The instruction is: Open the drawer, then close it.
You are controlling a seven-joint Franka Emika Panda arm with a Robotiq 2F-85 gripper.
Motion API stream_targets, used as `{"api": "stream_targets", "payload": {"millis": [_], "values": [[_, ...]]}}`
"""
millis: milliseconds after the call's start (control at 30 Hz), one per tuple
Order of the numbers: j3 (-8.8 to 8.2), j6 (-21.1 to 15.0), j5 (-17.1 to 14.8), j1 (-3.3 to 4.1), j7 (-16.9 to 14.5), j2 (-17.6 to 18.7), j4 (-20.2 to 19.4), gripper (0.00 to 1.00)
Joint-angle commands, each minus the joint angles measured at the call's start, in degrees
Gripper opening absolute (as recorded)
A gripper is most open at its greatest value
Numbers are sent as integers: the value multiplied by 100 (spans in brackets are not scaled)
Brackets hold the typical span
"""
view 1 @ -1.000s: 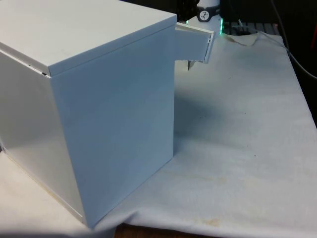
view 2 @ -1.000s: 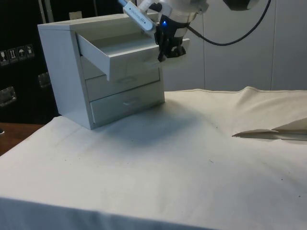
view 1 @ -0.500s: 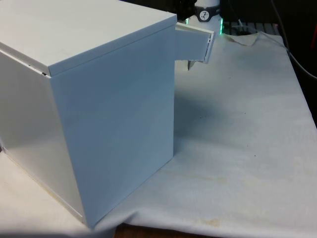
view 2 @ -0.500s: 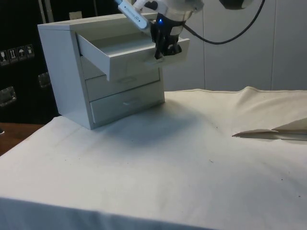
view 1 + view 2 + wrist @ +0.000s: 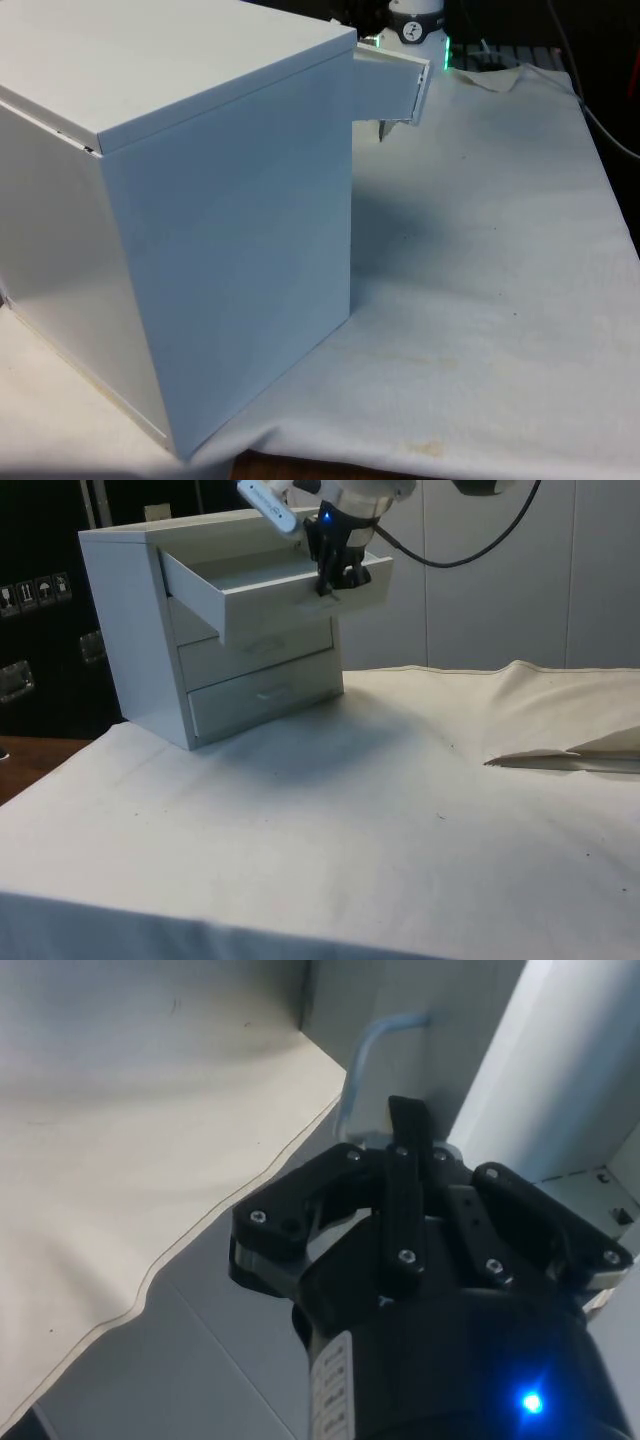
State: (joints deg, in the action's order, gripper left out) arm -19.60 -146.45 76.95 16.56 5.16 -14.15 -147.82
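A white chest of drawers (image 5: 200,200) (image 5: 130,630) stands on the cloth with its back and side to the front view. Its top drawer (image 5: 270,595) (image 5: 395,85) is pulled out part way and looks empty. My black gripper (image 5: 328,588) hangs against the outer face of that drawer's front panel, fingers pointing down and shut with nothing between them. One fingertip (image 5: 381,131) shows above the panel's lower edge. In the wrist view the gripper (image 5: 408,1125) rests against a white panel, and a thin drawer handle (image 5: 365,1050) shows beyond it.
Two lower drawers (image 5: 262,675) of the chest are closed. A raised fold in the white cloth (image 5: 570,755) lies at the side view's right. A black cable (image 5: 480,540) hangs from the arm above the table.
The gripper has moved towards the chest along with the drawer front, and the top drawer has slid in slightly.
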Motion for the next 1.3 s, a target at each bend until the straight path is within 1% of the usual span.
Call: {"api": "stream_targets", "payload": {"millis": [0,67,200,333,367,400,567,600,633,767,833,867,967,1200,1233,1267], "values": [[11,34,40,-11,-17,-11,52,0],[11,11,0,0,0,-6,17,0],[29,86,23,-6,-40,-29,103,0],[46,149,-11,6,-103,-80,155,0],[40,109,0,6,-46,-52,143,0],[46,166,-17,6,-120,-92,166,0],[46,223,-23,11,-195,-166,223,0],[40,195,0,11,-143,-178,195,0],[46,235,-23,11,-206,-172,241,0],[40,264,-11,6,-241,-183,321,0],[34,264,6,0,-241,-166,361,0],[40,246,0,11,-201,-183,321,0],[23,269,29,-6,-241,-138,435,0],[6,309,57,-11,-246,-80,584,0],[17,332,0,0,-241,-132,510,0],[6,309,57,-11,-246,-80,584,0]]}}
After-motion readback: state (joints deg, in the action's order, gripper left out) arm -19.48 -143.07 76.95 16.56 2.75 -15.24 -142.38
